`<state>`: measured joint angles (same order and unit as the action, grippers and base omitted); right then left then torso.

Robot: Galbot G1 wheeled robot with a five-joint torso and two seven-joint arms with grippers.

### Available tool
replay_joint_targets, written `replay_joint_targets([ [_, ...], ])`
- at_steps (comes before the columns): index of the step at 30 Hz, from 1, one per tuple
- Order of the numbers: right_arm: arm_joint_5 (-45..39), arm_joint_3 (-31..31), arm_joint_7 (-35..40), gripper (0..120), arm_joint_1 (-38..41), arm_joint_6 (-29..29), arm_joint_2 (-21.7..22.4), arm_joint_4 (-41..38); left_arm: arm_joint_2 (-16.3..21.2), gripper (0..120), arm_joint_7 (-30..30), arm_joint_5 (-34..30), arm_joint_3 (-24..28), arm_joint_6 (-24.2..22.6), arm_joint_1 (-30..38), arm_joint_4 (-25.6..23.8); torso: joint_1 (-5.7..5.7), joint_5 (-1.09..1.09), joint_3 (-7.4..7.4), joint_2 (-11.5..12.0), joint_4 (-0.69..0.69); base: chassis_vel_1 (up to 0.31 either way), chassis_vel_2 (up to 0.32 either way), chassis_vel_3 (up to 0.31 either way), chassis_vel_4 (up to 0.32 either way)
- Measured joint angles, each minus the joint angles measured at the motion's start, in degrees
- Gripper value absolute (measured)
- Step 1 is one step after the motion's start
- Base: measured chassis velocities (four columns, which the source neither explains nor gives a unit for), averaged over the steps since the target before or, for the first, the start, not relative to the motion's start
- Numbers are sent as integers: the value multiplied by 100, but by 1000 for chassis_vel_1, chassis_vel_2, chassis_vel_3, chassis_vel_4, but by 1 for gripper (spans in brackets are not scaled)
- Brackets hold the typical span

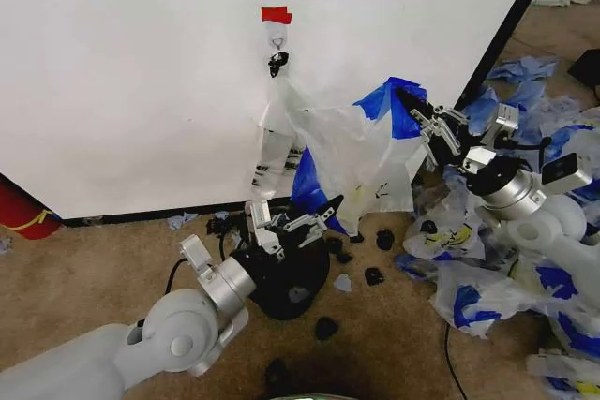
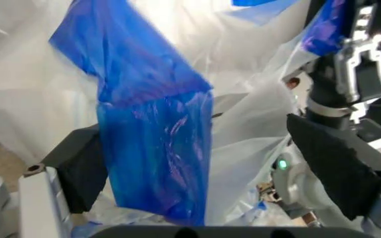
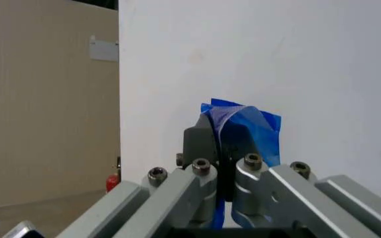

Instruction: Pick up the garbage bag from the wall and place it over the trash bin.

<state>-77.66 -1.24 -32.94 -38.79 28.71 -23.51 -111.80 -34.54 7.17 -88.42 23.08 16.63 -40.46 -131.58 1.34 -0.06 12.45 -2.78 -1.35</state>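
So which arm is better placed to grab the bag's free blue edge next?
Probably the left. The left gripper hangs open around the garbage bag's lower blue edge, just above the trash bin, while the right gripper is already shut on the upper blue corner.

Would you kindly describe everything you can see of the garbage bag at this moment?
The garbage bag is thin, translucent white plastic with blue patches and some black print, crumpled and stretched out in front of the wall. One upper corner, a blue patch, is pinched in the right gripper, whose fingers are shut on it. The lower blue edge hangs between the open fingers of the left gripper, just above the trash bin. It hangs off the floor.
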Motion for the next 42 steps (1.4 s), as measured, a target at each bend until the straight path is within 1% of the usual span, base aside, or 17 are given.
replay_joint_targets([
  [7,22,26,17,0,35,0,-19,40,-68,87,-42,-68,-2,-16,28,-60,0,0,0,0,0,0,0,0,0],
  [13,55,36,19,0,62,-5,-36,103,-78,63,-160,-72,27,-21,31,-54,0,0,0,0,0,0,0,0,0],
  [14,55,36,19,0,62,-5,-36,103,-78,63,-160,-72,27,-21,31,-54,0,0,0,0,0,0,0,0,0],
  [18,73,42,15,0,72,-14,-44,159,-134,45,-236,-71,91,-23,49,-12,0,0,0,0,0,0,0,0,0],
  [20,86,50,13,0,82,-15,-51,191,-138,38,-277,-66,130,-24,67,13,0,0,0,0,0,0,0,0,0],
  [21,86,50,13,0,82,-15,-51,191,-138,38,-277,-66,130,-24,67,13,0,0,0,0,0,0,0,0,0],
  [23,99,63,9,0,87,-19,-65,217,-147,28,-299,-60,160,-24,82,37,0,0,0,0,0,0,0,0,0],
  [27,108,90,9,0,110,-25,-104,274,-172,12,-306,-55,217,-20,148,104,0,0,0,0,0,0,0,0,0],
  [29,108,93,9,0,113,-25,-108,281,-172,10,-306,-55,224,-18,158,112,0,0,0,0,0,0,0,0,0],
  [30,102,102,7,0,118,-26,-133,315,-171,4,-307,-54,241,-5,199,151,0,0,0,0,0,0,0,0,0],
  [31,100,108,2,0,117,-26,-150,333,-167,0,-307,-53,240,15,223,183,0,0,0,0,0,0,0,0,0],
  [35,98,110,-21,0,72,-25,-224,364,-93,0,-301,-79,136,59,234,205,0,-1,0,0,0,0,0,0,0],
  [37,102,110,-33,0,27,-13,-275,378,4,0,-296,-84,43,85,191,176,0,0,0,0,0,0,0,0,0],
  [41,76,98,-46,0,-102,36,-481,431,465,0,-285,-96,-472,175,-79,-57,0,-1,0,0,1,0,0,0,0],
  [42,76,98,-46,0,-102,36,-481,431,465,0,-285,-96,-472,175,-79,-57,0,-1,0,0,1,0,0,0,0],
])
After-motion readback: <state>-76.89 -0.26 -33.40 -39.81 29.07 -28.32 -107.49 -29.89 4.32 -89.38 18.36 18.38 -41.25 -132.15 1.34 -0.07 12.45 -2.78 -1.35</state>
